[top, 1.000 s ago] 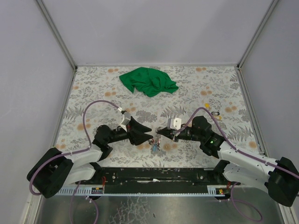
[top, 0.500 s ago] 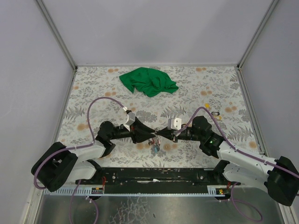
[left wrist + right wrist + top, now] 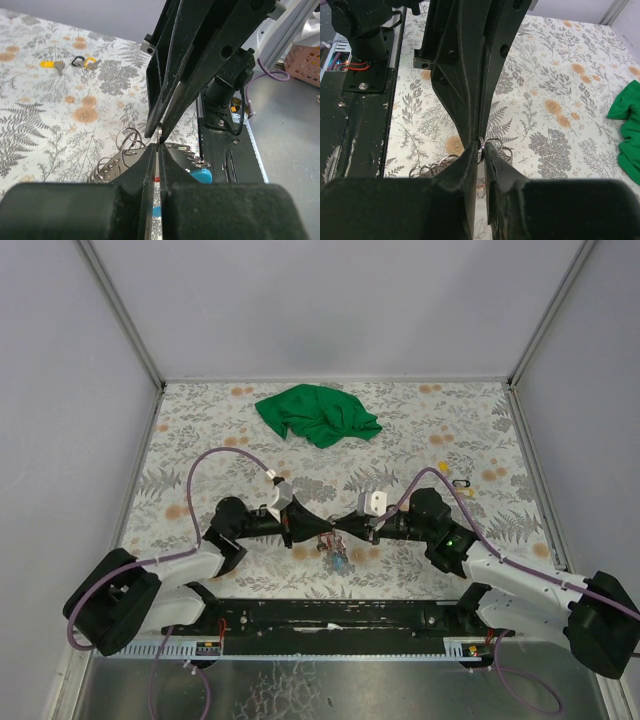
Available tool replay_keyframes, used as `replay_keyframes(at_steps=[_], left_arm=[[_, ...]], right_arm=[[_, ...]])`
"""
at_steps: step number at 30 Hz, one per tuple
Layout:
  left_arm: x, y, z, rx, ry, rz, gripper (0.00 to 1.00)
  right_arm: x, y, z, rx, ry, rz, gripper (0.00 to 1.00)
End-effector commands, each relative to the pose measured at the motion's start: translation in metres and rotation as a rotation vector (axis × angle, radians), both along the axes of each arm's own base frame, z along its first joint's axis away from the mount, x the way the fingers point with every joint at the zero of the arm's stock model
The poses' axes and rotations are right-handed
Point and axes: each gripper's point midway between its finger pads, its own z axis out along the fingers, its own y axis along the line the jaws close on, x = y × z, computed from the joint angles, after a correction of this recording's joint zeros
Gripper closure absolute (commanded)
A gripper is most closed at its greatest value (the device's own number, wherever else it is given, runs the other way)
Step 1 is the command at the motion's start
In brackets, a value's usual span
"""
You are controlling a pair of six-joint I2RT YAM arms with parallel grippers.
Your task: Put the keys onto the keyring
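Right wrist view has the keyring (image 3: 481, 145) at its centre: a thin grey wire loop standing on edge in the narrow gap between the tips of the right gripper (image 3: 480, 149), which is opening around that wire. More grey rings, linked like a short chain, trail down and to the left of the tips and hang slack well above the flowered table (image 3: 200, 430)

From the left wrist, the same coil of rings shows just left of the fingertips, and the keys hang under them: a light blue tag (image 3: 201, 176) pokes out on the right side of the fingers and a sliver of a red tag (image 3: 157, 178) shows in the slit between them. The metal blades are mostly hidden behind the fingers

The left gripper (image 3: 158, 146) is clenched, its two fingers pressed flat together, and its tips meet the right gripper's tips point to point. A thin bit of metal sits at that meeting point, but I cannot tell whether the left fingers actually pinch it

Seen from above, both arms reach inward from the near edge and join tips near the middle of the table, with the small bunch dangling just on the near side of them

Well apart on the right lie a yellow-tagged key (image 3: 50, 64) and a dark-and-yellow clip (image 3: 82, 62), just beside each other. A crumpled green cloth (image 3: 318, 414) lies at the far side
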Motion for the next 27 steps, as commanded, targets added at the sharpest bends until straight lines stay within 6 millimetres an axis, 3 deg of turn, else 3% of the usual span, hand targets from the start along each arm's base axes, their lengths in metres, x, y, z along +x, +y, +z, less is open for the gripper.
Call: replay_keyframes(at_steps=[1, 7, 16, 27], left_arm=[[0.015, -0.001, 0.009, 0.046, -0.055, 0.071, 1.00], [0.026, -0.001, 0.002, 0.186, -0.057, 0.158, 1.00], [0.029, -0.015, -0.007, 0.422, -0.077, 0.224, 1.00], [0.022, -0.019, 0.001, 0.475, -0.125, 0.249, 1.00]], right_arm=[[0.003, -0.002, 0.015, 0.019, -0.045, -0.016, 0.81], [0.006, -0.016, 0.008, -0.062, -0.023, -0.077, 0.69], [0.016, -0.026, 0.021, -0.150, -0.051, -0.131, 0.57], [0.019, -0.029, 0.016, -0.235, -0.045, -0.128, 0.58]])
